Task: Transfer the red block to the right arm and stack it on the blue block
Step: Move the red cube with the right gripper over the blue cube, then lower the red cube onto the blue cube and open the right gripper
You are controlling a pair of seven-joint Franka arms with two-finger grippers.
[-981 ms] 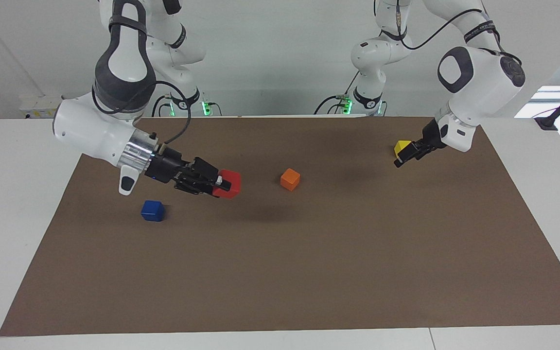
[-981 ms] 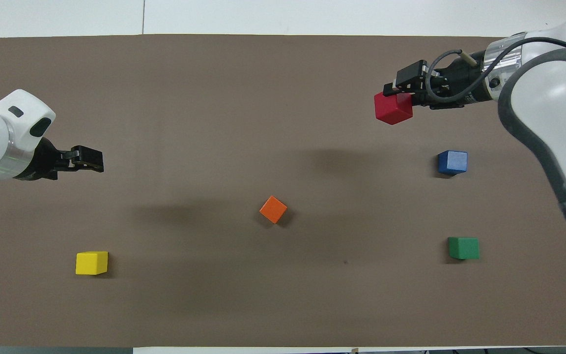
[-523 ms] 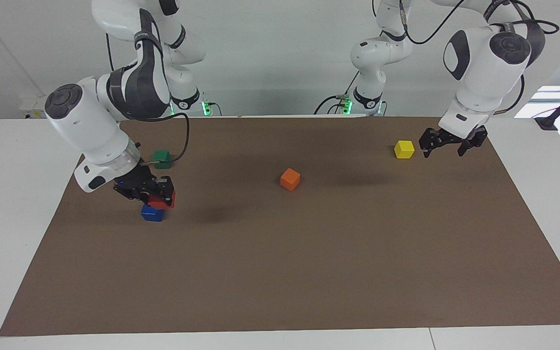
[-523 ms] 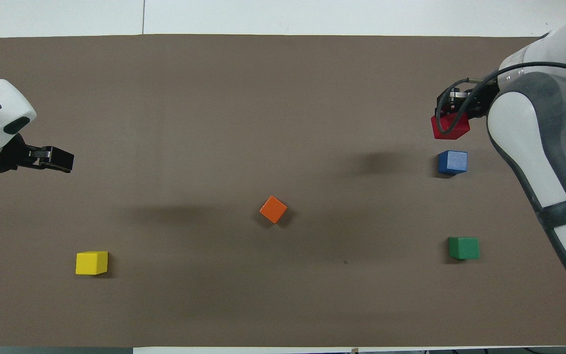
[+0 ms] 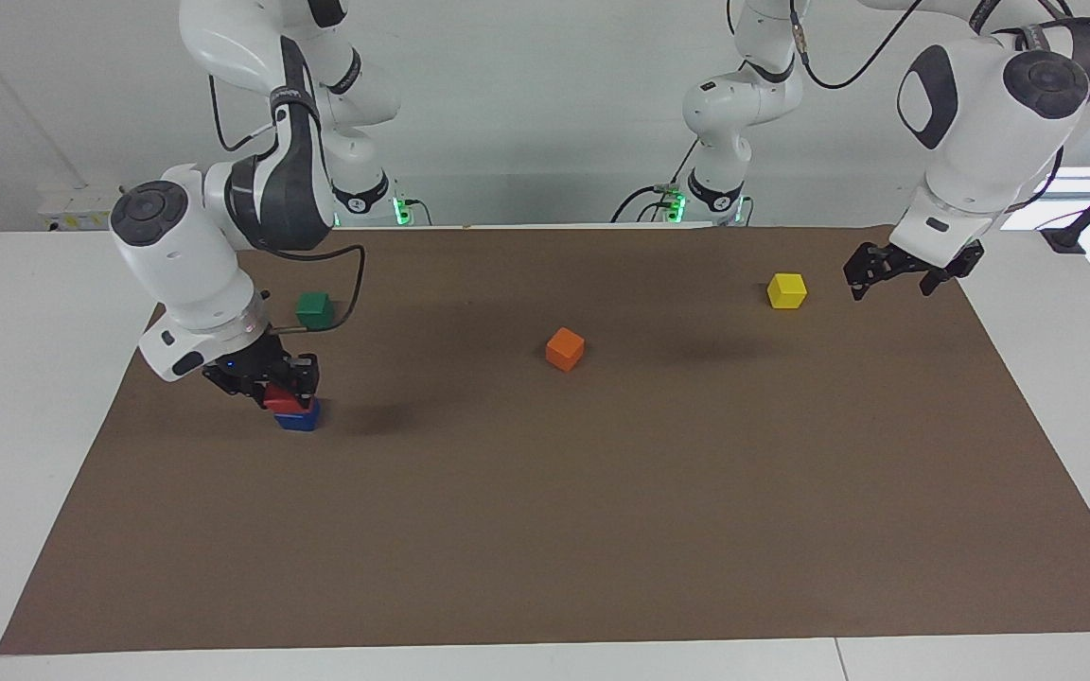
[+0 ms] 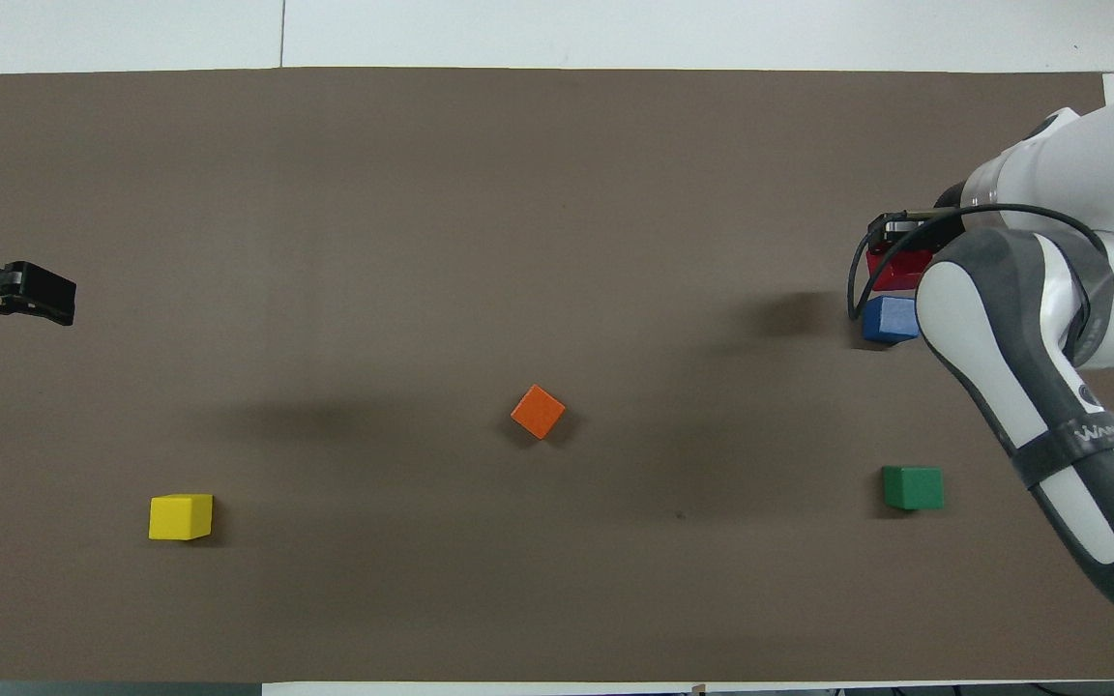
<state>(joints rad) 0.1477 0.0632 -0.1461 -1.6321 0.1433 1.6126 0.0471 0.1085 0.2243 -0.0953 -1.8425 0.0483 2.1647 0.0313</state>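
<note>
Red block [image 5: 280,401]: glossy rigid cube, likely light and slick-faced; best held on two flat sides, as now. Clamped in the right gripper [image 5: 272,386], it sits above the blue block [image 5: 299,417], at nine o'clock from the orange cube [image 5: 565,348]. Left gripper [image 5: 897,275] waits, fingers spread, at three o'clock from the yellow cube [image 5: 786,290].

red block [image 5: 280,402] above blue block [image 5: 298,418], farther from robots than green block [image 5: 314,308].
</note>
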